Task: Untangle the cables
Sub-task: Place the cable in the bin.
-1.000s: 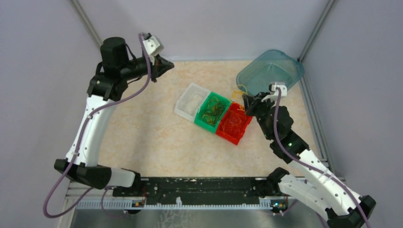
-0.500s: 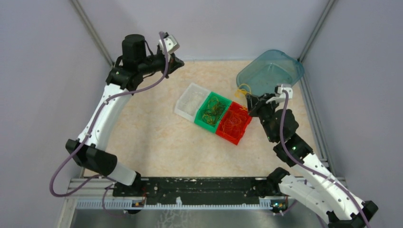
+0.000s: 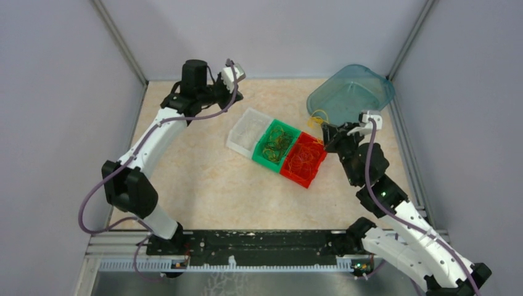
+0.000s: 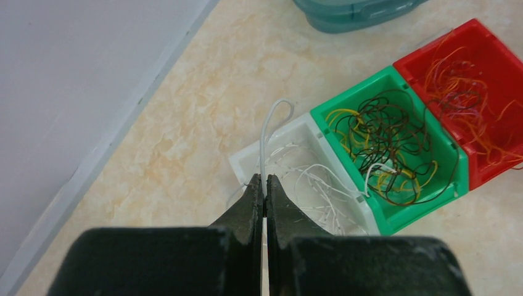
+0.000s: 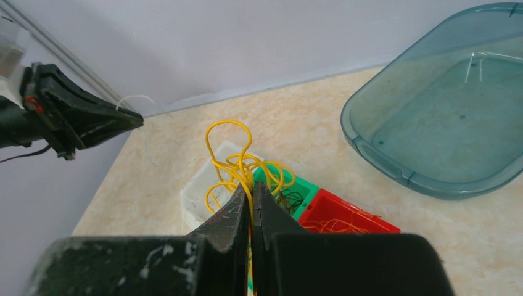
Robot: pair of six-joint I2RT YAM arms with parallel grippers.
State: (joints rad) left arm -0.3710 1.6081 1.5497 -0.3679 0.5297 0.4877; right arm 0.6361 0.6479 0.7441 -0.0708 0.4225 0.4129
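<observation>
Pinching a single white cable (image 4: 266, 132) with the left tool (image 4: 265, 182), shut tight on the strand's lower end. Held up off the tabletop (image 4: 185, 105), probably to lift that one strand free of the rest and carry it alone. Rising from the tips as a narrow loop, with the long axis straight ahead of the tool and the rounded end pointing away from it. Poised just short of the white bin (image 4: 242, 165), ahead of and below the tips, with more white strands inside; judged by colour to be where this one belongs. Further ahead and to the tool's right, lined up side by side and touching: the green bin (image 4: 345, 102) of brown and yellow loops, then the red bin (image 4: 487, 34) of orange and red ones.

Gripping a bunch of yellow cables (image 5: 229, 132) with the right tool (image 5: 251, 188), likewise pressed together on the strands. Raised clear of the bins, seemingly to let the loops fall apart rather than snag on what lies below. Standing up from the tips, with the tallest loop pointing ahead and slightly to the tool's left, long axis roughly in line with the fingers, and smaller coils fanning out on either side. Ahead and off to this tool's right, near the teal tub (image 5: 444, 123).
</observation>
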